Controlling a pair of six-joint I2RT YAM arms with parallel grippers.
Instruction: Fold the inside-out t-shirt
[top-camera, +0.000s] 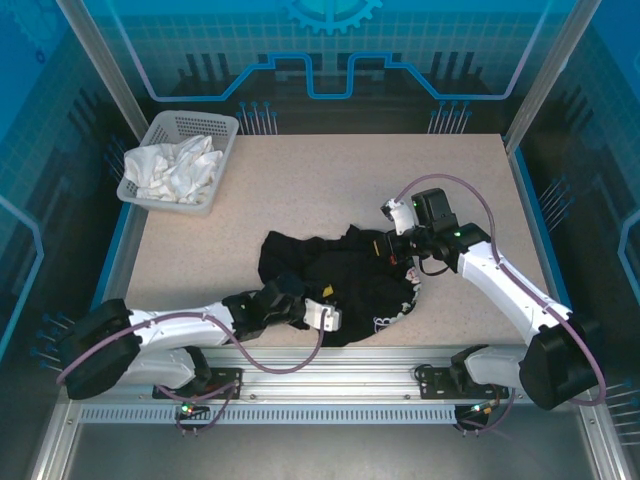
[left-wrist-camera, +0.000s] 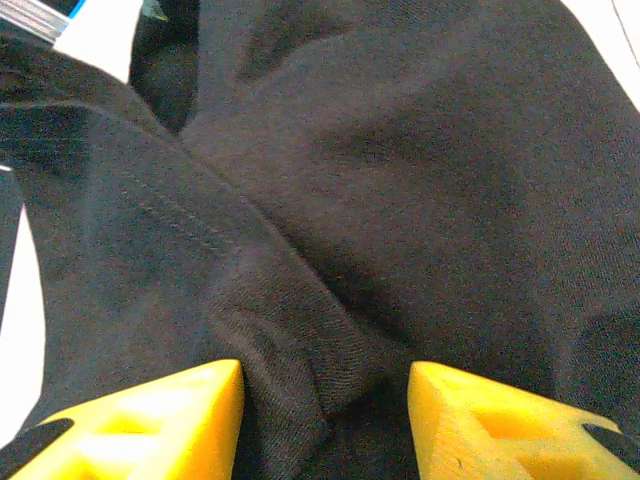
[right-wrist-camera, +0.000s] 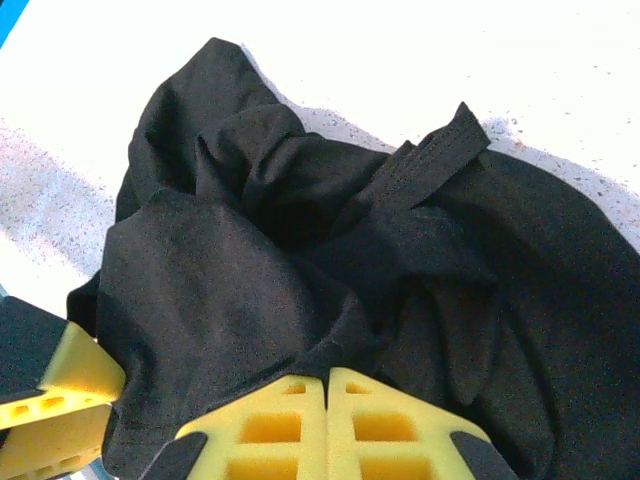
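The inside-out t-shirt (top-camera: 335, 275) lies crumpled in a black heap on the middle of the table, with a bit of white print (top-camera: 398, 312) showing at its near right edge. My left gripper (top-camera: 338, 320) is low at the heap's near edge. In the left wrist view, the left gripper (left-wrist-camera: 325, 370) is open, its yellow fingers apart around a raised fold (left-wrist-camera: 300, 340) of the black cloth. My right gripper (top-camera: 385, 248) is at the shirt's right side. In the right wrist view, the right gripper (right-wrist-camera: 328, 378) is shut, pinching a ridge of the t-shirt (right-wrist-camera: 250, 290) at its tips.
A white plastic basket (top-camera: 160, 128) stands at the back left corner with a white cloth garment (top-camera: 178, 168) in it. The speckled table (top-camera: 330, 185) shows bare behind the shirt and to its left. Frame posts rise at the table's sides.
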